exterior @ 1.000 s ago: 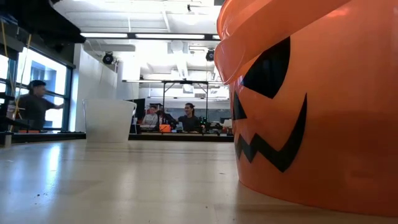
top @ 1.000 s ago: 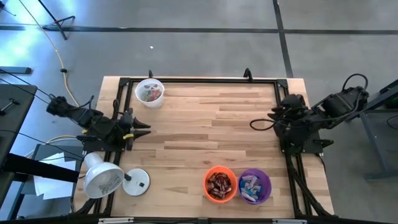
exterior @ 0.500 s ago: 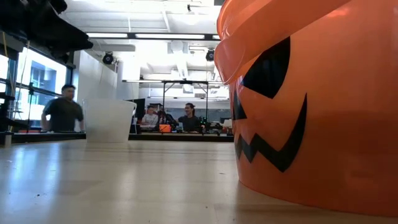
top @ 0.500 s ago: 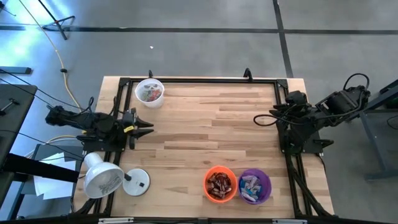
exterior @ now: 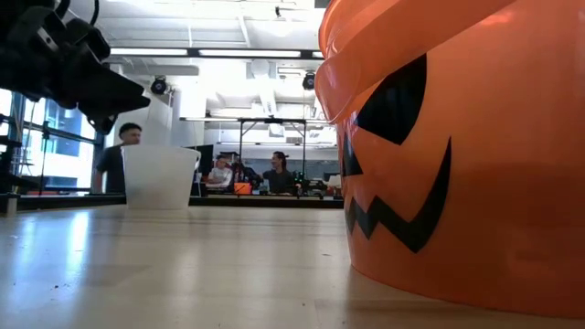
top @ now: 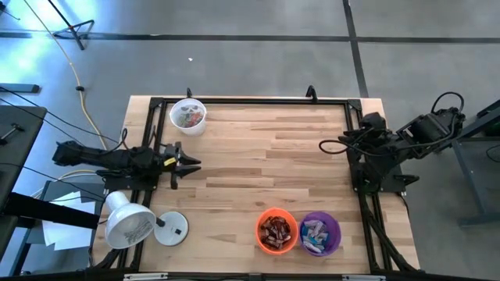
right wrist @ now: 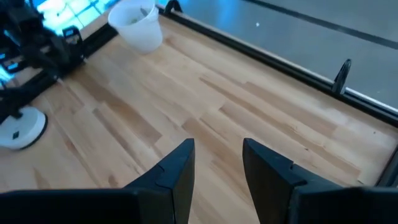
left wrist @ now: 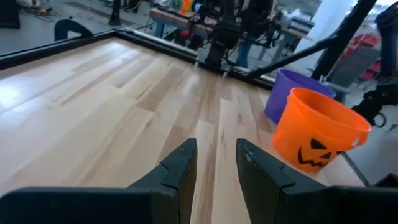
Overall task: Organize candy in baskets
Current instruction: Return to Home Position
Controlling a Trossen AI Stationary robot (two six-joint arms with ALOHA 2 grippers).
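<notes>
The wooden bench (top: 250, 156) fills the middle of the high view, with a dark arm at each side edge. The left arm lies low along the left edge, and the left end effector (top: 187, 162) reaches a little way over the boards. Its fingers (left wrist: 180, 168) are narrowly parted and hold nothing. The right arm is folded at the right edge. The right end effector (top: 347, 136) points in over the bench, its fingers (right wrist: 177, 165) also set narrow with nothing between them. A white dome-shaded lamp (top: 131, 222) stands on its round base at the near left corner. Of the baskets, the orange bucket (top: 276, 231) and the purple bucket (top: 319, 233) sit just beside each other at the near edge, right of centre. The white bucket (top: 187, 115) stands well apart at the far left corner. All the candy in view lies inside them: dark brown and red bars (top: 275, 229) in the orange one, blue-and-white bars (top: 316, 232) in the purple one, and mixed pieces (top: 188, 117) in the white one. In the low view people (exterior: 274, 172) sit in the room beyond.
</notes>
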